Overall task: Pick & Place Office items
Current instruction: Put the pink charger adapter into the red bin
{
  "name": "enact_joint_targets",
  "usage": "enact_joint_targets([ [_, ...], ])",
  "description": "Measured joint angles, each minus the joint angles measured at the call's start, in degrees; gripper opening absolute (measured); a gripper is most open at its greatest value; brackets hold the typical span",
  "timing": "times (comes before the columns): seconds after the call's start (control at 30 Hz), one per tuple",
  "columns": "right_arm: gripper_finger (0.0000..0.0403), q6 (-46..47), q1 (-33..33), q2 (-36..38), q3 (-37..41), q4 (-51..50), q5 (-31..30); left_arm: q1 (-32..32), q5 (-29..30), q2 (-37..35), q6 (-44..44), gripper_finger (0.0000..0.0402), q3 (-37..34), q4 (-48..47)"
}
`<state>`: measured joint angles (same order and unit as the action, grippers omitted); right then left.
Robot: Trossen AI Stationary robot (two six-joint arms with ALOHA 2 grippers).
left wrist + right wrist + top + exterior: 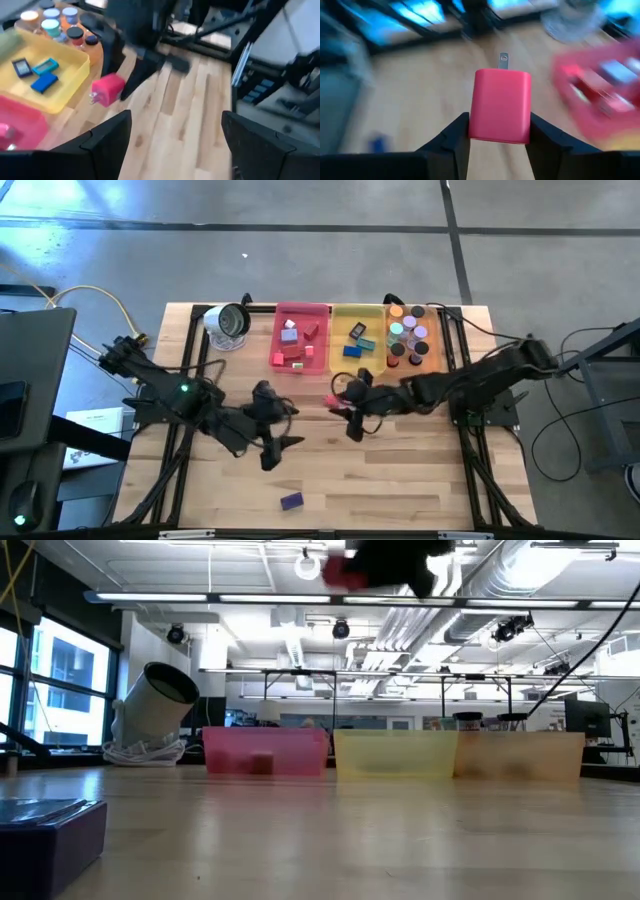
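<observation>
While right hand (499, 131) grips one pink block (501, 106) | left hand (172, 135) wide | one purple block (291, 501)

No text, label or number can be read — nothing legible anywhere

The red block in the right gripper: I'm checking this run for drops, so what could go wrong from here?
The red block sits clamped only at its lower sides between the right gripper fingers, so it could slip. It hangs above bare table in front of the pink tray, so a drop would likely miss. The left gripper is open close by; the arms might collide.
</observation>
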<state>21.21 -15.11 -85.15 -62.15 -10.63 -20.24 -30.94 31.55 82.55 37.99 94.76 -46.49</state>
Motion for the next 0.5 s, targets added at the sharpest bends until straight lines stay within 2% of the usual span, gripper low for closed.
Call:
enact_joint_targets([
  [0.2, 0.0140, 2.1, -0.7, 4.1, -0.1, 8.4, 13.1, -1.4, -0.1, 5.8, -11.8, 0.0301, 0.0, 0.7],
  [0.3, 0.0140, 5.0, -1.5, 4.1, -0.1, 8.8, 18.9, -2.3, 0.4, 8.9, -17.3, 0.0301, -0.1, 6.4],
  [0.4, 0.0140, 6.9, -1.9, 4.1, -0.1, 7.5, 22.4, -2.8, 3.1, 11.0, -25.8, 0.0301, 0.0, 12.2],
  [0.5, 0.0140, 7.5, -1.9, 4.1, 0.0, 6.9, 23.3, -3.3, 6.6, 11.9, -34.2, 0.0301, 0.0, 15.6],
])
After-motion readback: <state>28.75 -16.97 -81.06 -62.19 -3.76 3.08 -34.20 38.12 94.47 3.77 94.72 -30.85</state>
